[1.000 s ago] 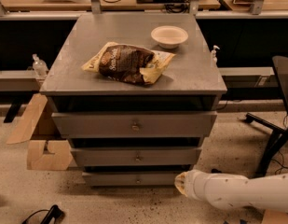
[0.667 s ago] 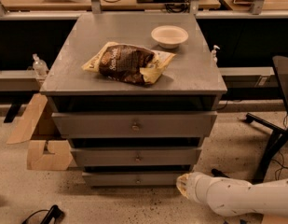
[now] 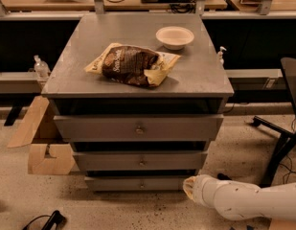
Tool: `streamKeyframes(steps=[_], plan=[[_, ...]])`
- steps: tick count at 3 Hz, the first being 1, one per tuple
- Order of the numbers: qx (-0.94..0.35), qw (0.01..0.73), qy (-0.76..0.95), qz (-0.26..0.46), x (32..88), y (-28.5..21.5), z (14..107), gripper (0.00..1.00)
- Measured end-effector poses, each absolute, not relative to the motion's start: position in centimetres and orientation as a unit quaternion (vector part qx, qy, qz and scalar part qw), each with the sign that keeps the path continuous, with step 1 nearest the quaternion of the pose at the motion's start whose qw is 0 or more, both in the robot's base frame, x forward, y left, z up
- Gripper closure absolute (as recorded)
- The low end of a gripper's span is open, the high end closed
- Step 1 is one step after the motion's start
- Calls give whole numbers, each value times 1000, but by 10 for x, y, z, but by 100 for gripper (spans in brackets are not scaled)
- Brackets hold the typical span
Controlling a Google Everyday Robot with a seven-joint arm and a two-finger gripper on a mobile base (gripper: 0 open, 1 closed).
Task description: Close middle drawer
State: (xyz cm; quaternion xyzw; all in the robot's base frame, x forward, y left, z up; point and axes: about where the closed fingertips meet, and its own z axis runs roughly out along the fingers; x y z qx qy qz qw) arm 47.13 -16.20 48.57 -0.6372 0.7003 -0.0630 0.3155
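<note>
Grey metal makes up the cabinet (image 3: pixel 219 109) that fills the middle of the camera view, with three drawers stacked in its front. The middle drawer (image 3: pixel 114 161) lies between the top drawer (image 3: pixel 99 127) and the bottom drawer (image 3: pixel 114 183). Its flat front carries a small round knob (image 3: pixel 142 163) at the centre, and a dark band shows above it. On the worktop (image 3: pixel 75 75) a brown and yellow snack bag (image 3: pixel 130 65) lies near the middle, and a pale bowl (image 3: pixel 175 36) stands behind it towards the right, apart from the bag.

Low on the right, the white arm (image 3: pixel 243 200) reaches in just above the floor. The gripper (image 3: pixel 189 188) at its end is just beside the right end of the bottom drawer, below the middle drawer. Whether its jaws stand wide or narrow I cannot tell.

Torn cardboard (image 3: pixel 42 143) leans against the cabinet's left side. A black chair base (image 3: pixel 277 138) stands at the right edge.
</note>
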Motion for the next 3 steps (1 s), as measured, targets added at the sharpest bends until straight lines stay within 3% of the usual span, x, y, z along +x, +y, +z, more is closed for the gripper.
streamKeyframes(steps=[1, 3], plan=[[-642, 315, 689, -121, 474, -191, 513, 100], [-602, 284, 685, -295, 440, -322, 619, 100]])
